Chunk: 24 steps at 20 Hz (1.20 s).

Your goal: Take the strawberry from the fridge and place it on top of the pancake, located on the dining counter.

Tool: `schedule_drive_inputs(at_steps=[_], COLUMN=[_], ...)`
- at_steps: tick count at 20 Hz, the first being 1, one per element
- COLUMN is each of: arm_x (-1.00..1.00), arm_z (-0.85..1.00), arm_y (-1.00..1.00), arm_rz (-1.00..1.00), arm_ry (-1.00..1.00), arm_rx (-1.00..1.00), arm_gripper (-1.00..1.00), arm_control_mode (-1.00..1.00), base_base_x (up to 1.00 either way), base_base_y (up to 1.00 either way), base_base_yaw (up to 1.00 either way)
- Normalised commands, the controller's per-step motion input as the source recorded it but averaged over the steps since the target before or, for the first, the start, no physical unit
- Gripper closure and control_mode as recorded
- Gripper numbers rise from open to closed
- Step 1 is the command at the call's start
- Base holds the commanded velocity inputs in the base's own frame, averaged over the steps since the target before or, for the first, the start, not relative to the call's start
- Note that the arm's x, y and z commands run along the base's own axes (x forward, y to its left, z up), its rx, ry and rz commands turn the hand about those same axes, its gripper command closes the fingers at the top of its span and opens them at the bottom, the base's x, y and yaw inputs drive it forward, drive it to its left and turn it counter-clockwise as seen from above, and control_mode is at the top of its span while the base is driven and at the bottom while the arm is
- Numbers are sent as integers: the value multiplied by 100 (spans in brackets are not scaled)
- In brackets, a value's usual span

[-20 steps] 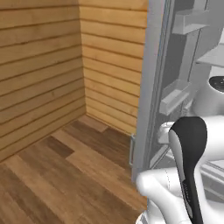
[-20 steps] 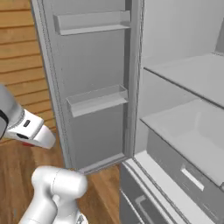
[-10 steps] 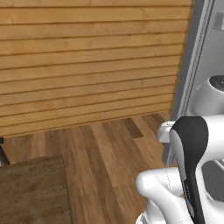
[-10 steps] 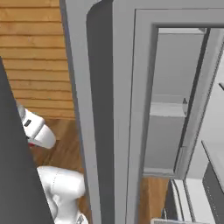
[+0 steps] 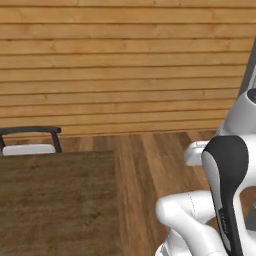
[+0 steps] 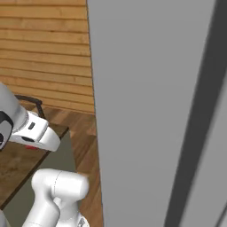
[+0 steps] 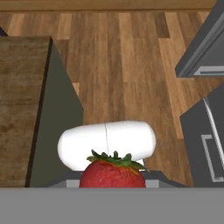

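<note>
The strawberry (image 7: 113, 171), red with a green leafy cap, sits at the bottom of the hand view, and my gripper (image 7: 113, 178) is shut on it. A sliver of its red shows under my hand in the right base view (image 6: 30, 146). The dining counter (image 7: 19, 109), dark brown wood on a pale olive base, lies to the left below the hand and fills the lower left of the left base view (image 5: 55, 200). The grey fridge (image 6: 146, 111) stands close on the right, its drawers (image 7: 205, 140) low beside my hand. The pancake is out of view.
A dark-framed stool (image 5: 30, 140) with a white seat stands at the counter's far side. A wooden plank wall (image 5: 125, 65) runs behind. Plank floor (image 7: 127, 65) lies between the counter and the fridge.
The whole picture has swung left as the base turned away from the fridge's open inside. The wooden wall, then the counter and stool, have come into view.
</note>
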Motion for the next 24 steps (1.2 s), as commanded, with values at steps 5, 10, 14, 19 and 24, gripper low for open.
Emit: schedule_drive_inputs(at_steps=[5, 10, 14, 19, 24], arm_x=[0, 0, 0, 0, 0], arm_z=[0, 0, 0, 0, 0], arm_y=[0, 0, 0, 0, 0], arm_rz=[0, 0, 0, 0, 0], arm_ry=[0, 0, 0, 0, 0], arm_rx=[0, 0, 0, 0, 0], arm_gripper=[100, 100, 100, 100, 100], arm_control_mode=[100, 100, 100, 100, 100], base_base_x=[53, 94, 100, 89, 86], base_base_y=[48, 47, 31, 36, 36], base_base_yaw=[-22, -18, -13, -9, -6])
